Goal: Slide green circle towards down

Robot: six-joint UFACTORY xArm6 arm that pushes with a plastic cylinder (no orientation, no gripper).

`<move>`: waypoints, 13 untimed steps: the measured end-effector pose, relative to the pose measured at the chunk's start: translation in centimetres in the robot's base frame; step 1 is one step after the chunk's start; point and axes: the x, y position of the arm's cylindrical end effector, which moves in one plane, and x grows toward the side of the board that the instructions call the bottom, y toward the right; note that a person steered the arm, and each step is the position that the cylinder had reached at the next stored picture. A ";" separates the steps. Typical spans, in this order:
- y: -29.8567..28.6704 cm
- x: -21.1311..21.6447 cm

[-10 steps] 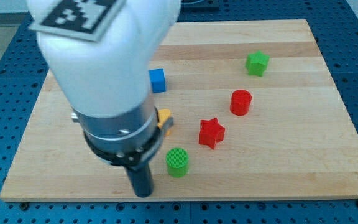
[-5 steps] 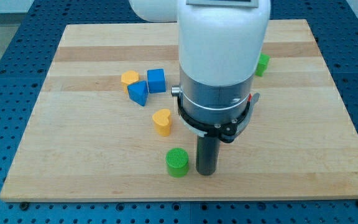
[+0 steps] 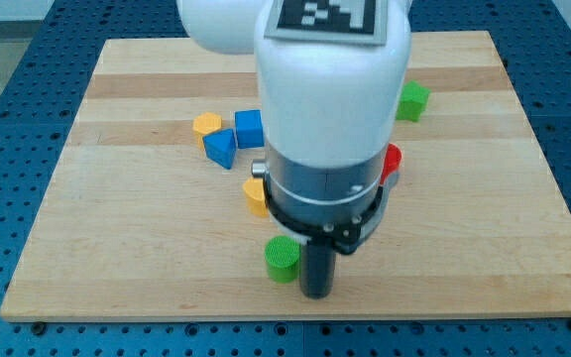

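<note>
1. The desk (image 3: 523, 198), a pale wooden board, fills most of the frame and sits on a blue perforated surface (image 3: 8, 79).
2. The arm (image 3: 330, 109), white above and dark-collared below, with a black-and-white marker on top, comes down through the centre of the frame and hides the middle of the desk.
3. The tool is a plain dark rod with nothing to open or clench; it grips nothing. My tip (image 3: 315, 294) rests on the desk in the lower centre, just right of the green circle.
4. The green circle (image 3: 283, 259) stands in the lower centre, near the desk's bottom edge, very close to the rod; whether they touch cannot be told.
5. Two blue blocks sit in the upper left centre: a blue cube (image 3: 249, 128) and, touching it at lower left, a blue wedge-like block (image 3: 220, 148).
6. A yellow block (image 3: 206, 124) lies just left of them.
7. Another yellow block (image 3: 255, 194) shows partly at the arm's left edge.
8. A green block (image 3: 413, 100) peeks out at upper right, and a red block (image 3: 392, 159) below it, both partly hidden.
</note>
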 end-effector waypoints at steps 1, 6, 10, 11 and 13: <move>-0.5 -2.2; -2.8 -6.1; -2.8 -10.8; -3.0 -11.2; -2.6 -9.6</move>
